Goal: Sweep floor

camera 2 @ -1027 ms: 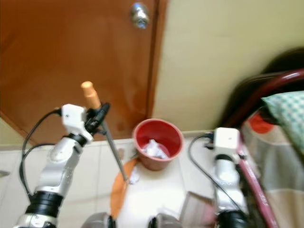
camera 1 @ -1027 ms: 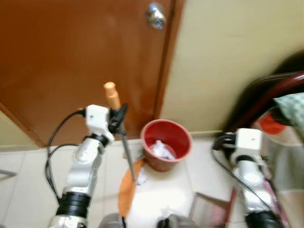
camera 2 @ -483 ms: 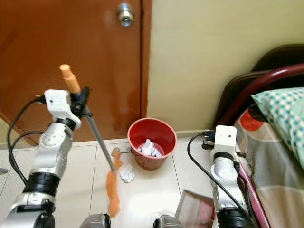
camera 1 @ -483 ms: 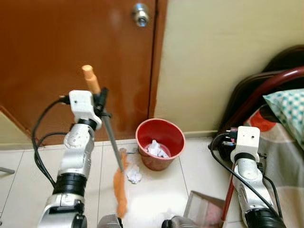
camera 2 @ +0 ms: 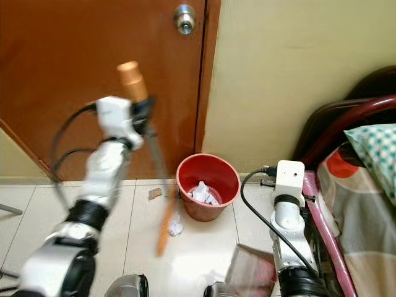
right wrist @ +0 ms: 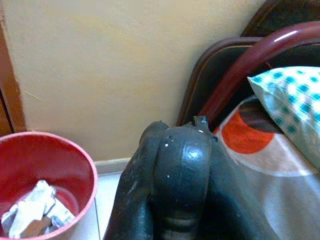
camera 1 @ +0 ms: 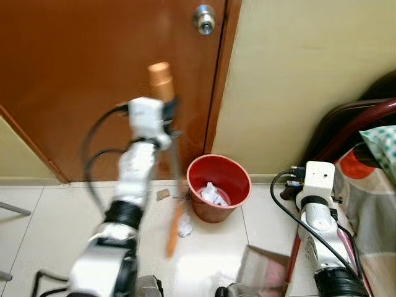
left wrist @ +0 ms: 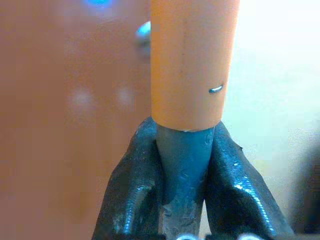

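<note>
Left claw (camera 1: pixel 168 114), head view: clamped on broom (camera 1: pixel 174 224), orange bristles beside crumpled paper (camera 1: pixel 184 228) near red bin (camera 1: pixel 218 185). Left wrist view: fingers (left wrist: pixel 131 190) pinch the grey shaft. Right wrist view: right claw (right wrist: pixel 172 165) closed on the dustpan's dark handle. Short, low strokes toward the dustpan (camera 1: pixel 263 270) would serve best.

Broom (camera 1: pixel 175 185): orange grip, grey shaft, orange bristles, near upright beside red bin.
</note>
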Robot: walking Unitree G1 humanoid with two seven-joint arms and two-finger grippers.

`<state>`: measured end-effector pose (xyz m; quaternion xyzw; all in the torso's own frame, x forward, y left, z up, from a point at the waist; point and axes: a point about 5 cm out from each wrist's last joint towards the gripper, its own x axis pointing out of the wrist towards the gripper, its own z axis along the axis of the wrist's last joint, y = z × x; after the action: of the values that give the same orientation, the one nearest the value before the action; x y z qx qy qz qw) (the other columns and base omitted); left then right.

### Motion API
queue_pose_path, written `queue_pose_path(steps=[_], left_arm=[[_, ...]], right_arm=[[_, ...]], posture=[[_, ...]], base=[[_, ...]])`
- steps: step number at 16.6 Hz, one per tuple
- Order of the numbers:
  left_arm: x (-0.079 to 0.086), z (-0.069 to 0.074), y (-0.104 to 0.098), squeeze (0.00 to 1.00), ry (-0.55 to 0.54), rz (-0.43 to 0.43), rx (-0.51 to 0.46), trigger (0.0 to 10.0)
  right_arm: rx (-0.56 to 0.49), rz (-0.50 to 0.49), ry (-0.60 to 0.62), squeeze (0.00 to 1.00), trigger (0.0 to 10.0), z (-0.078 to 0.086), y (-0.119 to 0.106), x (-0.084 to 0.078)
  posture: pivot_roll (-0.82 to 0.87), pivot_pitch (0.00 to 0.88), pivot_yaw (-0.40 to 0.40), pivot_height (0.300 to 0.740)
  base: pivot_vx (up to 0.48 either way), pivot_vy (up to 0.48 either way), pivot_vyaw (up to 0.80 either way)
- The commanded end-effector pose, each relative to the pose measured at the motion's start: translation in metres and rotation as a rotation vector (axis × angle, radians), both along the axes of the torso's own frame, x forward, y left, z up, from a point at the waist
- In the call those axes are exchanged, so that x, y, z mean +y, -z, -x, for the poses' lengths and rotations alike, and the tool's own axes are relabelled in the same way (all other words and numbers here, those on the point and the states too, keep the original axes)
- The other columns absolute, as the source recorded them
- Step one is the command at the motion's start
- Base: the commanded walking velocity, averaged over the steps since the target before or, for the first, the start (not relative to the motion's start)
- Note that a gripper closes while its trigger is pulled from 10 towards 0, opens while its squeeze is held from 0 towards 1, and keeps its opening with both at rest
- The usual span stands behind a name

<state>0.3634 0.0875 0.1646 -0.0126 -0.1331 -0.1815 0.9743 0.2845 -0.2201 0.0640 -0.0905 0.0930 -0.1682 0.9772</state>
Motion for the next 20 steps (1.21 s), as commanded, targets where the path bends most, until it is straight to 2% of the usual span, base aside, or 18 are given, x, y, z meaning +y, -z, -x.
queue_pose_path(steps=[1,5,11,15,18,19,20], left_arm=[[-0.016,0.001,-0.019,0.0,0.078,-0.006,-0.1,10.0],[-0.04,0.007,-0.017,0.0,0.189,0.006,-0.104,10.0],[-0.061,0.016,-0.013,0.0,0.286,0.045,-0.093,10.0],[-0.072,0.018,-0.013,0.0,0.314,0.071,-0.083,10.0],[-0.067,0.016,-0.01,0.0,0.282,0.049,-0.081,10.0],[-0.056,0.013,-0.008,0.0,0.241,0.027,-0.087,10.0],[-0.036,0.008,-0.008,0.0,0.176,-0.014,-0.107,10.0]], right_arm=[[-0.022,-0.017,0.009,0.0,10.0,-0.002,-0.003,-0.001],[-0.023,-0.026,0.007,0.0,10.0,-0.002,-0.002,0.001],[-0.019,-0.025,0.003,0.0,10.0,-0.003,-0.001,0.002],[-0.019,-0.024,0.003,0.0,10.0,-0.002,-0.001,0.003],[-0.019,-0.023,0.002,0.0,10.0,-0.002,-0.001,0.004],[-0.019,-0.024,0.002,0.0,10.0,-0.002,-0.001,0.004],[-0.018,-0.025,0.0,0.0,10.0,-0.002,-0.001,0.005]], posture=[[-0.02,0.051,-0.034,0.74],[-0.02,0.05,-0.032,0.74],[-0.03,0.052,-0.032,0.74],[-0.03,0.055,-0.031,0.74],[-0.03,0.056,-0.03,0.74],[-0.03,0.056,-0.029,0.74],[-0.03,0.056,-0.029,0.74]], base=[[0.0,0.0,0.0],[0.0,0.0,0.0],[0.0,0.0,0.0],[0.0,0.0,0.0],[0.0,0.0,0.0],[0.0,0.0,0.0],[0.0,0.0,0.0]])
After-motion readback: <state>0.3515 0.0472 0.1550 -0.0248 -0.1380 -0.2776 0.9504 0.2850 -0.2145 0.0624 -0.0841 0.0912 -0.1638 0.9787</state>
